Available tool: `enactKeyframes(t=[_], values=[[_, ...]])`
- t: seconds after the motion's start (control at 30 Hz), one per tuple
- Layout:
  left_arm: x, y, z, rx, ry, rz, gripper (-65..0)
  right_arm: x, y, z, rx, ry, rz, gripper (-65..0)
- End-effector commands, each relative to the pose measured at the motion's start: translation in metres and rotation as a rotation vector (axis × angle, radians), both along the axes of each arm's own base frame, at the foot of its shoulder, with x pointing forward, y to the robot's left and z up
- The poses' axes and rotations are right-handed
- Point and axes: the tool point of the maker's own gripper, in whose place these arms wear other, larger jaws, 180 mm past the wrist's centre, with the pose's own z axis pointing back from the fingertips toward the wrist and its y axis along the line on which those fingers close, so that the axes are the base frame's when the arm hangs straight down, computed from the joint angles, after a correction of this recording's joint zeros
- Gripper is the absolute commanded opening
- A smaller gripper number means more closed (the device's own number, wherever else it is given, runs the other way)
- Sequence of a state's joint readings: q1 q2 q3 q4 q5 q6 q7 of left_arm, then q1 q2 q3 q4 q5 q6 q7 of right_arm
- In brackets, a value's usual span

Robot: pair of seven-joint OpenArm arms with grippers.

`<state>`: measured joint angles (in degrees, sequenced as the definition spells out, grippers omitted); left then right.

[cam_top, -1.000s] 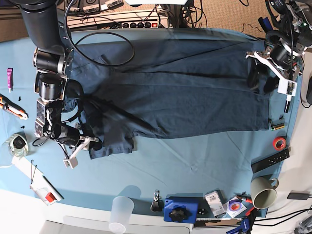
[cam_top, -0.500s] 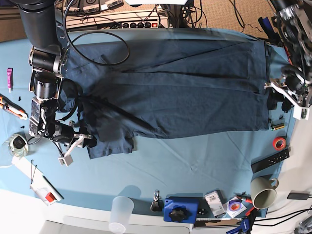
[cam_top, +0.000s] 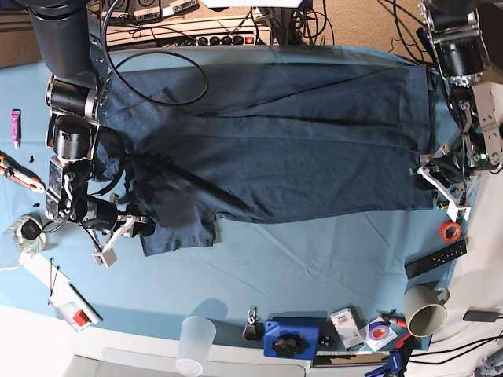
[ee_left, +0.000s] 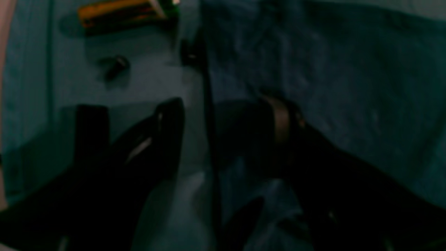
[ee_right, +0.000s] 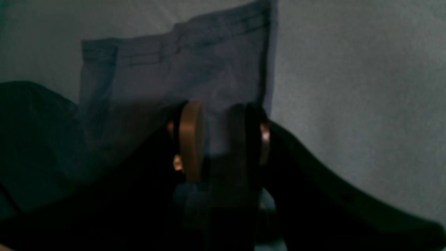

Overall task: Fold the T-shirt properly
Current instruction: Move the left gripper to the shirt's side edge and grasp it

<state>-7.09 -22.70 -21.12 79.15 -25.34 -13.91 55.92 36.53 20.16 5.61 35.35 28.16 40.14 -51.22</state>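
the left gripper [cam_top: 442, 182] had dropped to the t-shirt [cam_top: 275, 133]'s near right corner, jaws apart around its hem. the right gripper [ee_right: 217, 139] stayed part open over the sleeve, so a fold looked ready.

left wrist view: dark, blurred; orange item [ee_left: 118, 9] cut by top edge, small dark bits [ee_left: 116, 64] unidentifiable | right wrist view: T-shirt [ee_right: 174, 87] lower part lost in shadow behind right gripper [ee_right: 219, 139] | base view: left gripper [cam_top: 442, 182] tips too small to read

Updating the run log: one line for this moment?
left gripper: open, at T-shirt hem | right gripper: part open over T-shirt sleeve | fold not begun
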Motion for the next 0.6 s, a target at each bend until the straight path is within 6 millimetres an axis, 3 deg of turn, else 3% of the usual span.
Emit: enactKeyframes(t=[0.0, 0.33, 0.43, 0.57], values=[[0.011, 0.006, 0.011, -0.007, -0.032, 0.007, -31.4, 0.007, -0.013, 0.012, -0.033, -0.014, -0.004, -44.8], [0.002, -0.026, -0.003, -0.199, 0.043, -0.034, -32.3, 0.005, -0.022, 0.014, -0.045, -0.011, -0.014, -44.8], [0.002, -0.034, -0.001, -0.243, 0.045, -0.042, -38.3, 0.005, -0.022, 0.014, -0.045, -0.012, -0.014, -44.8], [0.011, -0.024, 0.001, -0.206, -0.004, 0.007, -49.3, 0.005, -0.022, 0.014, -0.044, -0.013, -0.015, -47.5]])
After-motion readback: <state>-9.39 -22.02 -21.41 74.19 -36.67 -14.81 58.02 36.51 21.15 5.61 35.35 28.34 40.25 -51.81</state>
